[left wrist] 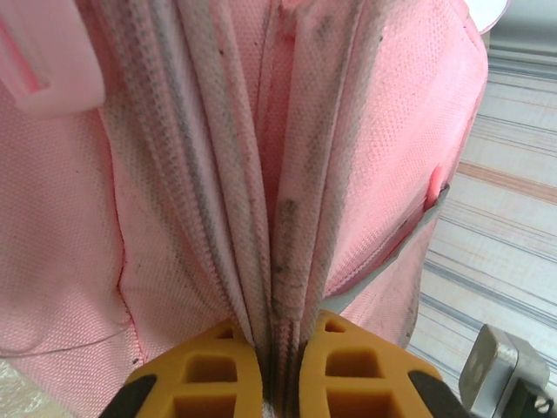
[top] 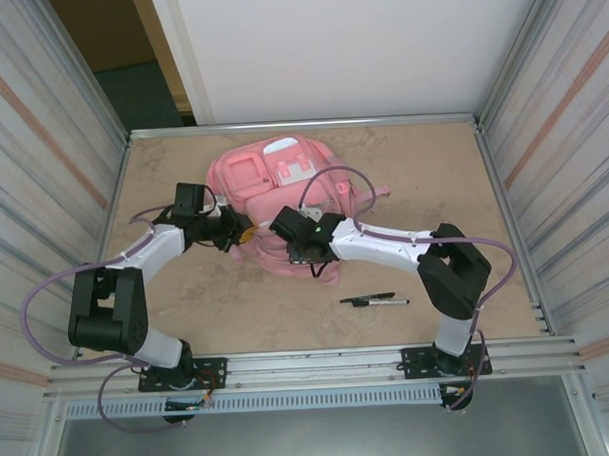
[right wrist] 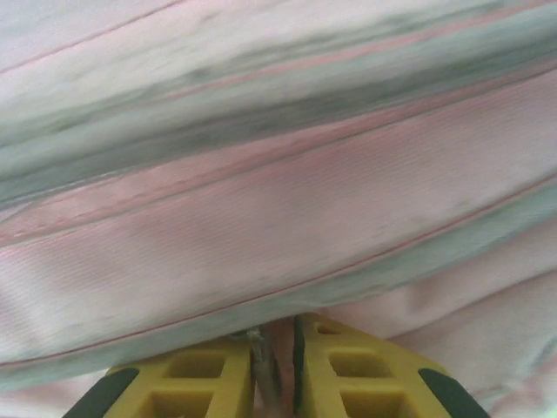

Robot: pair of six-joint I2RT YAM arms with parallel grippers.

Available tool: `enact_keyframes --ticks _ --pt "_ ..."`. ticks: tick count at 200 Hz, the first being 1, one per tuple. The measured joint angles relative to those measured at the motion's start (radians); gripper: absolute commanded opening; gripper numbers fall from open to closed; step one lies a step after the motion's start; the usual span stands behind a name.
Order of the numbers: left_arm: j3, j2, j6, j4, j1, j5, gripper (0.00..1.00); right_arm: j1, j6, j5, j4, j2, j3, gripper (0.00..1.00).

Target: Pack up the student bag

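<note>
The student bag [top: 283,184], a large pink backpack with a white patch, lies flat at the middle of the table. My left gripper [top: 247,233] is at the bag's near-left edge. In the left wrist view its orange fingers [left wrist: 209,374] are shut on a bunch of pink fabric folds and zip tape [left wrist: 283,261]. My right gripper [top: 291,251] sits at the bag's near edge. Its yellow fingers [right wrist: 348,374] are slightly open and closing on a thin strip of pink fabric with a small metal piece [right wrist: 259,344], pressed up against the bag's side [right wrist: 278,218].
Two black pens [top: 372,300] lie on the tan tabletop, near right of the bag and beside the right arm's elbow. Metal walls fence the table on the left, right and back. The right arm's purple cable [top: 333,177] loops over the bag.
</note>
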Motion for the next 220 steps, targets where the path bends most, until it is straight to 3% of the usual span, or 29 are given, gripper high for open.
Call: enact_keyframes --ticks 38,86,134,149,168,193,220 --pt "0.003 0.003 0.042 -0.036 0.009 0.029 0.0 -0.057 -0.051 -0.015 0.018 -0.075 -0.079 0.0" --pt "0.006 0.021 0.089 -0.058 0.056 0.063 0.0 -0.119 -0.189 -0.083 0.026 -0.1 -0.099 0.0" --pt "0.112 0.14 0.184 -0.162 0.141 0.158 0.0 -0.27 -0.36 -0.211 0.065 -0.169 -0.132 0.0" --pt "0.174 0.197 0.212 -0.203 0.166 0.186 0.29 -0.318 -0.385 -0.261 0.097 -0.177 -0.146 0.0" --pt "0.191 0.211 0.171 -0.174 0.207 0.173 0.44 -0.335 -0.392 -0.315 0.12 -0.178 -0.15 0.0" --pt "0.129 0.077 0.095 -0.122 0.268 0.061 0.48 -0.346 -0.368 -0.397 0.14 -0.177 -0.15 0.0" --pt "0.117 -0.136 0.093 -0.156 0.184 -0.009 0.49 -0.34 -0.318 -0.475 0.174 -0.164 -0.138 0.0"
